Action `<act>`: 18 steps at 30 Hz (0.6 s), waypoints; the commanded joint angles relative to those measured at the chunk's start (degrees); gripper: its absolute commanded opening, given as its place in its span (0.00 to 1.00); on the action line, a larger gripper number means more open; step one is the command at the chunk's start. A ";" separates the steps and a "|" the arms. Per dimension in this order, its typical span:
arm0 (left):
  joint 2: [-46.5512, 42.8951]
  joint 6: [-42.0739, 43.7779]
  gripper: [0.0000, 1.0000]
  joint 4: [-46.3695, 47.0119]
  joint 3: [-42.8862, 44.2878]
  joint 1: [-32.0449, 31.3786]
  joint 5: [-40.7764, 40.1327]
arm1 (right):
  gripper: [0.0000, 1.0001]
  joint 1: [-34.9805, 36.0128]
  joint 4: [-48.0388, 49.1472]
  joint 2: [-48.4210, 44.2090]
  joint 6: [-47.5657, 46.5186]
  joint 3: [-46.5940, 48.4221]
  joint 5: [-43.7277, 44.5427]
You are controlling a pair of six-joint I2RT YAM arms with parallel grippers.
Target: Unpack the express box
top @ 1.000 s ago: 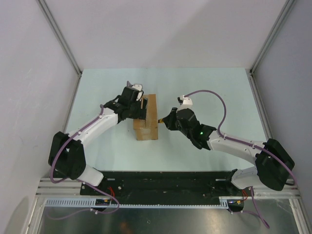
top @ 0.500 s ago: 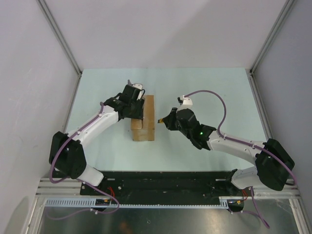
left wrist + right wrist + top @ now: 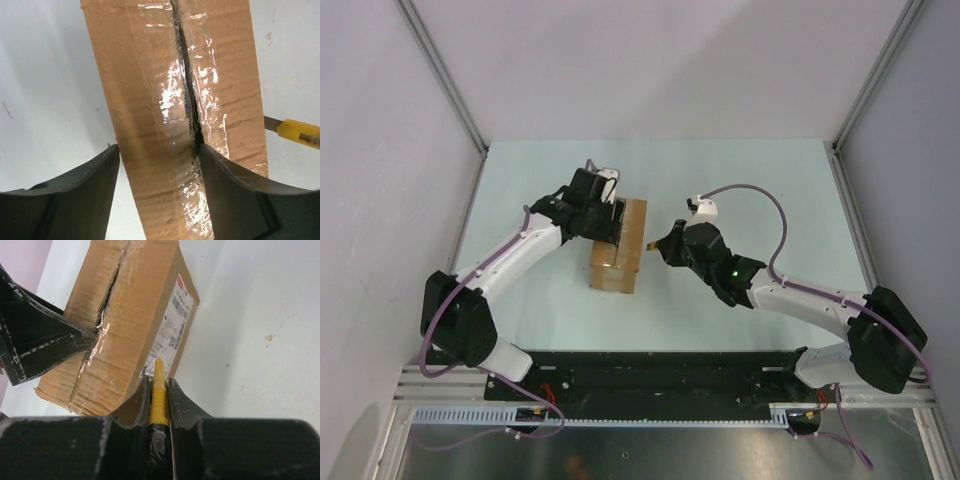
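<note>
The express box (image 3: 617,256), brown cardboard with clear tape, lies on the table. Its taped top seam (image 3: 187,90) is slit open along its length. My left gripper (image 3: 606,222) is open over the box's far end. In the left wrist view the gripper (image 3: 159,150) straddles the box's left half: one finger (image 3: 80,190) is off its left side, the other (image 3: 235,195) rests at the seam. My right gripper (image 3: 661,248) is shut on the yellow utility knife (image 3: 159,390), just right of the box, tip toward the white label (image 3: 172,325).
The knife's blade and yellow body (image 3: 297,133) show at the right of the left wrist view. The pale table (image 3: 750,190) is bounded by grey walls and metal frame posts (image 3: 445,80). The arm bases stand on a black rail (image 3: 650,375) at the near edge.
The left gripper has shifted slightly farther and right on the box. The box has turned so its far end points more to the right. The right gripper with the knife has hardly moved.
</note>
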 commanded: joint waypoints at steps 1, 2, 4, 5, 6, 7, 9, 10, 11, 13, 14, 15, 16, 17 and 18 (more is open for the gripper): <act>-1.80 1.64 0.72 1.59 3.46 -0.06 4.48 | 0.00 -0.88 0.09 -2.59 -1.27 2.11 2.98; -1.88 1.55 0.74 1.68 3.81 -0.06 4.67 | 0.00 -1.41 0.09 -2.50 -1.62 2.55 3.16; -2.24 1.20 0.76 1.94 4.16 -0.06 4.59 | 0.00 -2.11 0.35 -1.98 -2.15 3.25 3.08; -2.50 1.03 0.77 2.03 4.51 -0.06 4.41 | 0.00 -3.42 0.53 -1.62 -2.58 3.95 2.64; -3.02 0.76 0.77 2.03 4.69 -0.06 3.63 | 0.00 -4.04 0.79 -1.27 -2.85 4.22 2.29; -3.38 0.50 0.78 2.21 4.69 -0.06 3.44 | 0.00 -5.01 1.66 -0.83 -3.11 4.57 1.94; -4.69 -0.64 0.81 2.47 4.61 -0.06 -0.14 | 0.00 -7.64 2.63 0.66 -3.81 5.71 0.18; -5.31 -1.34 0.81 2.56 4.34 -0.06 -1.38 | 0.00 -8.52 4.12 1.53 -4.17 6.24 -0.70; -5.75 -1.87 0.82 2.56 3.91 -0.06 -2.70 | 0.00 -9.23 5.00 3.11 -4.60 6.76 -2.01; -7.85 -4.41 0.84 2.47 3.29 0.29 -7.25 | 0.00 -11.86 6.84 5.40 -6.01 8.96 -4.21; -8.82 -5.38 0.85 2.56 2.16 0.64 -8.76 | 0.00 -12.66 7.46 6.54 -6.45 9.66 -6.22; -9.79 -7.48 0.85 2.56 1.54 1.08 -10.08 | 0.00 -13.71 9.38 8.90 -7.93 11.06 -6.85; -12.15 -8.46 0.85 2.47 0.75 2.30 -11.57 | 0.00 -14.15 10.45 10.06 -8.73 11.60 -7.64; -13.56 -9.34 0.84 2.38 -0.91 3.01 -11.59 | 0.00 -14.77 11.50 11.46 -9.26 12.13 -9.82; -14.97 -10.65 0.82 2.38 -1.98 3.54 -11.33 | 0.00 -15.12 13.51 13.65 -9.53 12.74 -10.80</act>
